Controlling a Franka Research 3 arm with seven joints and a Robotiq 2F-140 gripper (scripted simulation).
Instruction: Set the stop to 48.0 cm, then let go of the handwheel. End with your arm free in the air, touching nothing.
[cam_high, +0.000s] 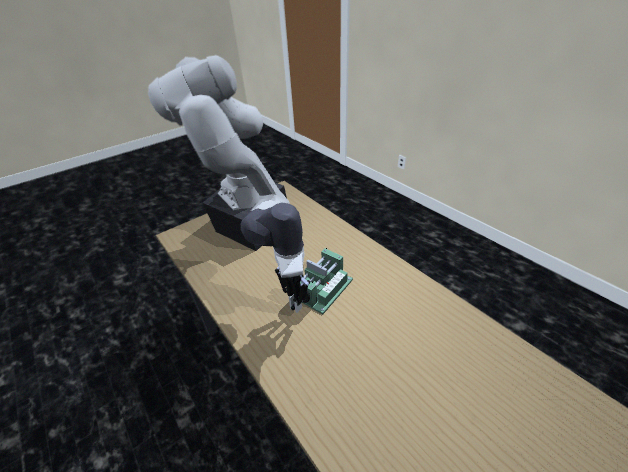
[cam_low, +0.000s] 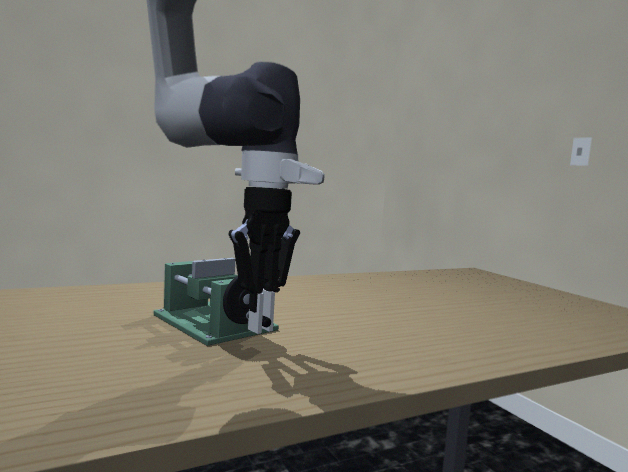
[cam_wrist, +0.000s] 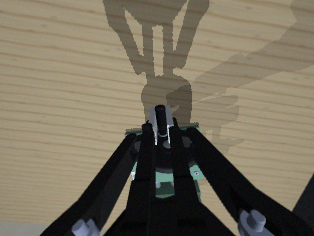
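Note:
The green stop device (cam_high: 332, 254) (cam_low: 171, 296) stands on the table. Its grey stop plate (cam_high: 316, 267) (cam_low: 214, 268) rides on rods between two green end blocks. A white scale (cam_high: 335, 281) with a small red mark runs along one side in the top view; its figures are too small to read. The black handwheel (cam_low: 233, 300) is on the near end block, partly hidden by the fingers. My gripper (cam_high: 295, 304) (cam_low: 261, 315) points down in front of the wheel, shut on its black crank handle (cam_low: 266, 322) (cam_wrist: 160, 114), which is low on the wheel's outer side.
The wooden table (cam_high: 431, 355) (cam_low: 406, 324) carries the device, with the table's long edge beyond the gripper's shadow. The robot's dark base block (cam_high: 230, 228) stands at the table's far end in the top view. A wall rises behind the table.

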